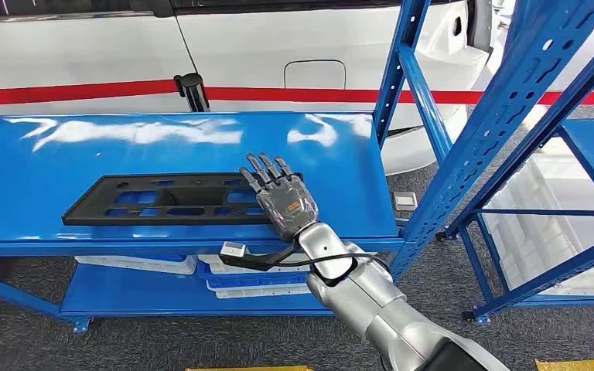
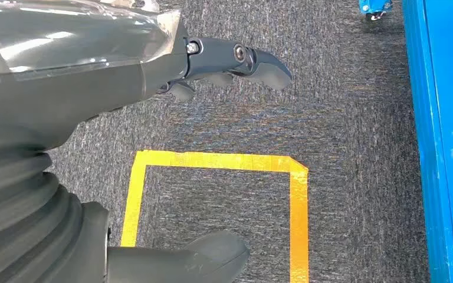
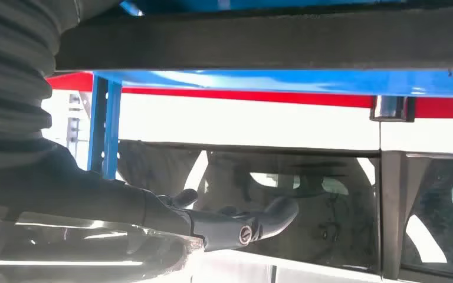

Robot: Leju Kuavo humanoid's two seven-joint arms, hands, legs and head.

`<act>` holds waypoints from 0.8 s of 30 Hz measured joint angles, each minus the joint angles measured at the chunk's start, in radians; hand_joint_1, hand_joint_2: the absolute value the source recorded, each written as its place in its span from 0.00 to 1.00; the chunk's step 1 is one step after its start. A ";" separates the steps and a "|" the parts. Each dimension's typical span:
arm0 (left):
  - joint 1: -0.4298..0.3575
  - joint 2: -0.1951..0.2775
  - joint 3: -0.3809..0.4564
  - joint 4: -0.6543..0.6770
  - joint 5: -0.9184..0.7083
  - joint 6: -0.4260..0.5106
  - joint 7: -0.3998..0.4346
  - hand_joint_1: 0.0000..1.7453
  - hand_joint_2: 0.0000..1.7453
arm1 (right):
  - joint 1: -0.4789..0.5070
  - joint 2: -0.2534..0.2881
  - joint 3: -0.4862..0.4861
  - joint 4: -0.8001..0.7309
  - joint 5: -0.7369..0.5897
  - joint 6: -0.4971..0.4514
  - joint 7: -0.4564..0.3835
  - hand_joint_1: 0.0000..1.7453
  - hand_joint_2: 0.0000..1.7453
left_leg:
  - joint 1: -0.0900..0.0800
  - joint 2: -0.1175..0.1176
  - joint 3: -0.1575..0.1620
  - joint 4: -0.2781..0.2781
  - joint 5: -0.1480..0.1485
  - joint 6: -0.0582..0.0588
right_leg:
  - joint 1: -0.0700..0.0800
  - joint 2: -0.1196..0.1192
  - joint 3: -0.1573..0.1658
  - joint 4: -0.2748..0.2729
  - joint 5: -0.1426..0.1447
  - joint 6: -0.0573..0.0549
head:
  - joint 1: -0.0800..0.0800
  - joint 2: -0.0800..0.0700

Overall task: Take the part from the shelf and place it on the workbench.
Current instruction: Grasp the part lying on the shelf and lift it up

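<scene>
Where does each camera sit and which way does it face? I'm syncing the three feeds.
Head view: high on the body, looking down at the blue shelf, black part and right hand.
Left wrist view: behind the left hand, facing carpet and yellow tape.
Right wrist view: behind the right hand, facing the white car, as the head view does.

Your head view looks forward and down from high up onto the blue shelf (image 1: 162, 147). Your left wrist view faces the carpet (image 2: 242, 118), close behind its hand. Your right wrist view, turned over, shares the shelf and white car (image 3: 242, 124).
</scene>
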State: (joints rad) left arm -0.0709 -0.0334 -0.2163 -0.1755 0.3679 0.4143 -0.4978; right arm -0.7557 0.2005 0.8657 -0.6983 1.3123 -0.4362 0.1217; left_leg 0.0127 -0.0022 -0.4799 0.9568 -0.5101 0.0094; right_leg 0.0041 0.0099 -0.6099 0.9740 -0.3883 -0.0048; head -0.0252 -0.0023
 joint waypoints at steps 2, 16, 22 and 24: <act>0.000 0.000 0.000 0.000 0.001 0.000 0.000 0.00 1.00 | -0.004 0.002 -0.005 0.004 0.000 0.000 0.000 0.00 1.00 | 0.000 0.000 0.000 0.000 0.000 0.000 | 0.000 0.000 0.000 0.000 0.000 0.000 | 0.000 0.000; 0.000 -0.003 0.002 -0.002 0.012 0.083 -0.120 0.00 1.00 | -0.035 0.036 -0.020 0.067 0.027 0.004 -0.013 0.12 1.00 | 0.000 0.000 0.000 0.000 0.000 0.000 | 0.000 0.000 0.000 0.000 0.000 0.000 | 0.000 0.000; -0.001 -0.008 0.012 -0.002 0.014 0.145 -0.160 0.00 0.00 | -0.036 0.047 -0.022 0.113 0.027 0.004 -0.032 1.00 1.00 | 0.000 0.000 0.000 0.000 0.000 0.000 | 0.000 0.000 0.000 0.000 0.000 0.000 | 0.000 0.000; -0.001 -0.009 0.016 -0.002 0.018 0.149 -0.161 0.00 0.00 | -0.038 0.051 -0.024 0.124 0.021 0.008 -0.035 1.00 1.00 | 0.000 0.000 0.000 0.000 0.000 0.000 | 0.000 0.000 0.000 0.000 0.000 0.000 | 0.000 0.000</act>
State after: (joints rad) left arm -0.0715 -0.0426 -0.2000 -0.1775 0.3855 0.5632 -0.6584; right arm -0.7935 0.2515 0.8415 -0.5738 1.3332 -0.4281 0.0866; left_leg 0.0126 -0.0022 -0.4795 0.9568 -0.5101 0.0094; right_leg 0.0041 0.0099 -0.6099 0.9739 -0.3883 -0.0047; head -0.0251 -0.0023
